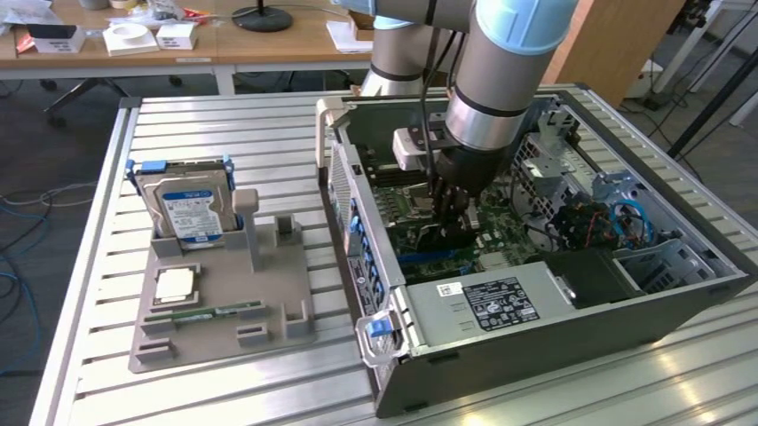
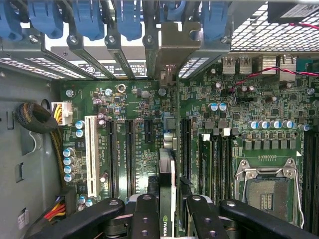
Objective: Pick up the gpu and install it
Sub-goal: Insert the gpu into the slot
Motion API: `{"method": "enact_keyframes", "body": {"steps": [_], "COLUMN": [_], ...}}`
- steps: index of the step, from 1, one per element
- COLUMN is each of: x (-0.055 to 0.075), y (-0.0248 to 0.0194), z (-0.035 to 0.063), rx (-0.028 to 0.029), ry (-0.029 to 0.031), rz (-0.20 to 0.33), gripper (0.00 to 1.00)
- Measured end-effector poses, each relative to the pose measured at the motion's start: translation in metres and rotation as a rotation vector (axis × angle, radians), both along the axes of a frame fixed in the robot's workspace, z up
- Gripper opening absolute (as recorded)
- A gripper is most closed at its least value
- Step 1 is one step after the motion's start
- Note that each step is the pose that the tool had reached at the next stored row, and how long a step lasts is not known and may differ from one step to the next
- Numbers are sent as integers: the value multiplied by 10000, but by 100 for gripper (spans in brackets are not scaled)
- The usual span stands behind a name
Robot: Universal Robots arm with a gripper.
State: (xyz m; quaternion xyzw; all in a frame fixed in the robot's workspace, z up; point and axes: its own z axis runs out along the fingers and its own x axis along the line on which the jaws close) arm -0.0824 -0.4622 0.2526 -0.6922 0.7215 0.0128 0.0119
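Gripper [image 2: 171,209]: I read it as part-closed, fingers clamped on the gpu [image 2: 166,172]. The card stands edge-on over the motherboard [image 2: 124,99].

Worktop [image 1: 237,115]: ribbed bare-metal slats with a satin sheen. Computer case [image 1: 569,342], at three o'clock in the exterior view: grey sheet metal, matt outside, perforated panels within. Fixture tray [image 1: 201,351], at nine o'clock: matt grey plastic. Hard drive [image 1: 187,209]: dull silver metal under a glossy blue-white label. Arm [image 1: 492,80]: smooth grey tube with a light-blue plastic cap. Motherboard [image 2: 134,99]: green lacquered board, faintly glossy. Retaining clips [image 2: 89,20]: smooth blue plastic. Claw [image 2: 169,199]: fingers [image 2: 145,216] matt black, screw-studded. The gpu [image 2: 167,174]: dark card with a dull metal end bracket [image 2: 174,45]. Far desk [image 1: 272,40]: pale wood-look top.
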Motion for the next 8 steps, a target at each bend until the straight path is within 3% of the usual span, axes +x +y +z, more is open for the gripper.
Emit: {"method": "enact_keyframes", "body": {"steps": [8], "x": [-31], "y": [0], "z": [-1], "rx": [-1], "ry": [1], "rz": [0], "gripper": [26]}}
